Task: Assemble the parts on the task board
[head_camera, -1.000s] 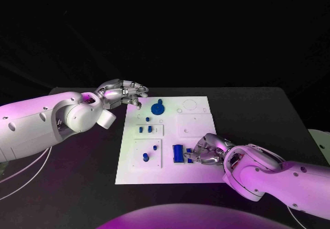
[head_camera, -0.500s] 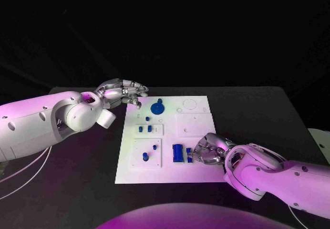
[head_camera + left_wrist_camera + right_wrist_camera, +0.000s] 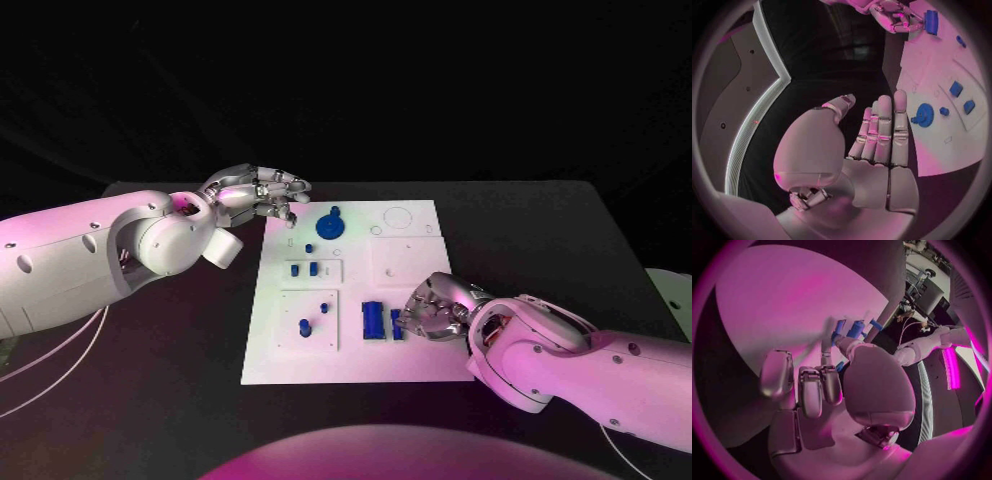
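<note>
White task board (image 3: pixel 411 360) is lying mid-frame on the black bench (image 3: pixel 548 230), carrying the blue parts (image 3: pixel 374 320). Right hand (image 3: pixel 430 310), lower right, is curling over those parts, likely to seat one; grip unclear. Left hand (image 3: pixel 260 192), upper left, is waiting, fingers together, holding nothing.

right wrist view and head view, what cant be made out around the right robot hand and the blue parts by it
- Head view: the right robot hand covers part of the right edge of the white task board, so any contact with the small blue rectangular block beside it is hidden.
- Right wrist view: its palm and fingers hide most of the blue pieces; whether it holds one cannot be told.
- Head view: the small holes on the board are too small to read.
</note>
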You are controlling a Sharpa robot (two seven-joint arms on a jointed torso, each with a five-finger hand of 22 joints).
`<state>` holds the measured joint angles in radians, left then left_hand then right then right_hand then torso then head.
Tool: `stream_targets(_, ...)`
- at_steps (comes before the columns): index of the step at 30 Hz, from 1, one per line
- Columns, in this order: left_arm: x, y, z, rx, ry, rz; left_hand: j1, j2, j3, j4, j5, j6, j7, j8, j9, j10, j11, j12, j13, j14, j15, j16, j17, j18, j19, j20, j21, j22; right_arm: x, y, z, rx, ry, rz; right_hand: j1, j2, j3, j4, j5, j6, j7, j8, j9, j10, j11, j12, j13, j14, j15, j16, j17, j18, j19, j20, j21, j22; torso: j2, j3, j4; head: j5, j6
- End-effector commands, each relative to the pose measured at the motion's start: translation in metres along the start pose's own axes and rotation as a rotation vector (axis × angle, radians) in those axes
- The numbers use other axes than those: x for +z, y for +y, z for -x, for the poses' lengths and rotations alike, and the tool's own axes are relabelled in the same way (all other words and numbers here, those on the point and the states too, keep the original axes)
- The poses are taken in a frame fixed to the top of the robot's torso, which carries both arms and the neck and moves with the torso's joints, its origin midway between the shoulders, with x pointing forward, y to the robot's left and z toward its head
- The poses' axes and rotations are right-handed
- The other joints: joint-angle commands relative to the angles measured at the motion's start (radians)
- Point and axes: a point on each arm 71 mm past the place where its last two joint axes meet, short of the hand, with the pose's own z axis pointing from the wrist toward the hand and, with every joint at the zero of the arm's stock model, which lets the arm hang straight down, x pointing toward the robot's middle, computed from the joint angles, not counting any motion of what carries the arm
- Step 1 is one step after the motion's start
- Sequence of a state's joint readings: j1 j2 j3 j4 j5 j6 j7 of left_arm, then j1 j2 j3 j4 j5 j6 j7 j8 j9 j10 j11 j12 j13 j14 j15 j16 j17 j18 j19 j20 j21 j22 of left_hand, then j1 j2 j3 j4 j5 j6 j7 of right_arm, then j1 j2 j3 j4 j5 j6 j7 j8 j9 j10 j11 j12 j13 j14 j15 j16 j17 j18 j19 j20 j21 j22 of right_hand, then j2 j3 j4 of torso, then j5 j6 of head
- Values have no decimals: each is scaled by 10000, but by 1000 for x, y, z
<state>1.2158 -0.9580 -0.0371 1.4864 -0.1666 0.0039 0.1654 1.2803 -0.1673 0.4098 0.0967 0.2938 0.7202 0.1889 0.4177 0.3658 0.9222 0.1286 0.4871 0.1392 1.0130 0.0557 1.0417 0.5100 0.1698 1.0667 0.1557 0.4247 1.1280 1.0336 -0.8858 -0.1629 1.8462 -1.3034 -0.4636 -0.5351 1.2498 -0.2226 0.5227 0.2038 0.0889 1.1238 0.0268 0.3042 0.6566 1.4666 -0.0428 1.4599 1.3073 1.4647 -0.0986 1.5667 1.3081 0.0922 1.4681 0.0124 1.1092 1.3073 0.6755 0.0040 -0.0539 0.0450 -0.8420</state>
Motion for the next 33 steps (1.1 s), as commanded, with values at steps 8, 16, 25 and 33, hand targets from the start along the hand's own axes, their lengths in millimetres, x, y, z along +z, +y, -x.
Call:
stream_targets(8, 1, 0, -2, -78, 125, -24, 60, 48, 0, 83, 40, -86, 46, 88, 16, -102, -5, 54, -15, -84, 16, 65, -14, 115, 48, 51, -47, -18, -7, -8, 3, -149, -198, -63, -746, -229, -794, 797, 15, 27, 41, -132, 3, 539, 28, -188, 1782, 1049, 12, 22, 2576, -111, 37, 2, -230, 1546, -86, -40, -27, -49, 140)
stream_targets(16, 3, 4, 3, -164, -347, -304, 67, 55, 3, 87, 40, -89, 46, 96, 17, -103, -6, 57, -15, -85, 16, 66, -15, 115, 49, 51, -48, -21, -3, -5, 30, 793, -1200, 1164, -963, -83, -2316, 875, 242, -561, 292, -447, -8, 43, 253, -1328, 1034, 879, 193, -282, 1837, 103, -341, 169, -1685, 1203, -372, -146, -76, -82, 325)
stream_targets(25, 8, 7, 13, -612, -2460, -1793, 349, 107, 258, 154, -71, 263, -75, 335, -61, 136, -88, 1, -138, -322, -40, -307, -273, 106, -73, -23, -203, -184, 38, -31, 88, 3522, -2393, 2228, 1801, 129, -523, 25, 516, -1861, 986, -1194, -510, -3635, 878, -8148, -3897, -990, 723, -3422, -2606, 879, -2650, 674, -8129, -912, -813, -325, -117, -115, 963)
stream_targets(33, 22, 18, 22, -926, -3458, -2138, 806, -12, 823, 210, -1356, 447, -163, -470, -669, 527, 239, -1899, -766, -1175, 483, -4913, -2049, -11, -1501, 409, -2708, -2531, 85, -65, 132, 6619, -3339, 1970, 1744, 105, 1243, -1719, 483, -1687, 1414, -1415, -1109, -4218, 1406, -11510, -7624, -3504, 1242, -9083, -6745, 724, -4486, 982, -8809, -834, -1026, -319, -66, -99, 1516)
